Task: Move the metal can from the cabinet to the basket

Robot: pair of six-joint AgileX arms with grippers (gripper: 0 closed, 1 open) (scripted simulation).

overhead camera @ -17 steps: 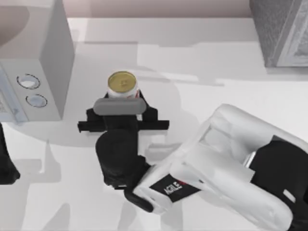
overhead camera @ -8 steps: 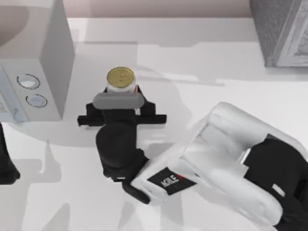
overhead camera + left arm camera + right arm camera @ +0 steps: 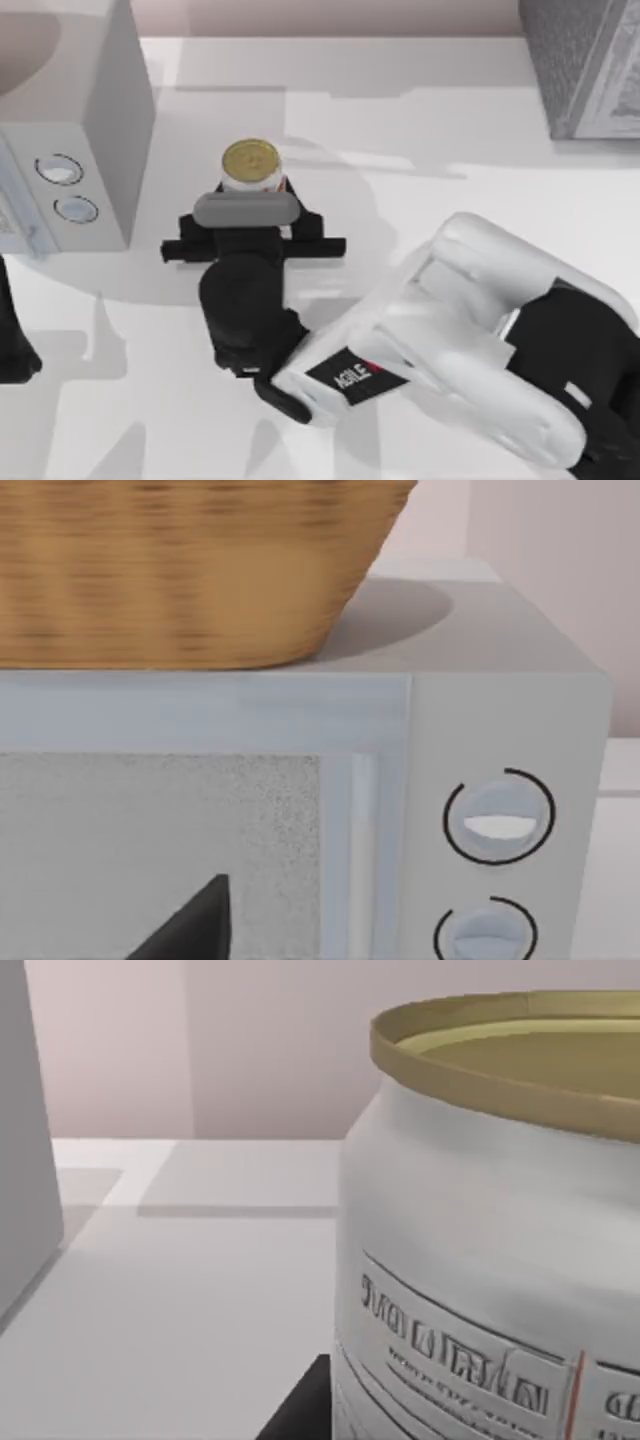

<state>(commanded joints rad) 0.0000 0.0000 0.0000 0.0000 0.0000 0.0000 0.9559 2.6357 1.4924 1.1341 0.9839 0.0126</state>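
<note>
One metal can (image 3: 251, 165) upright on counter (image 3: 420, 120), well left of cabinet (image 3: 585, 65), pinched by right claw (image 3: 246, 192). Transfer step underway. Next: lift toward basket (image 3: 180, 570) atop white box (image 3: 95, 130). Left claw's state: cannot tell.

The white table (image 3: 450, 110) carries the white box with two dials (image 3: 70, 150) at its left edge, the cabinet (image 3: 585, 65) far across from it, and, apparently resting just beside the box, the metal can (image 3: 251, 165).
</note>
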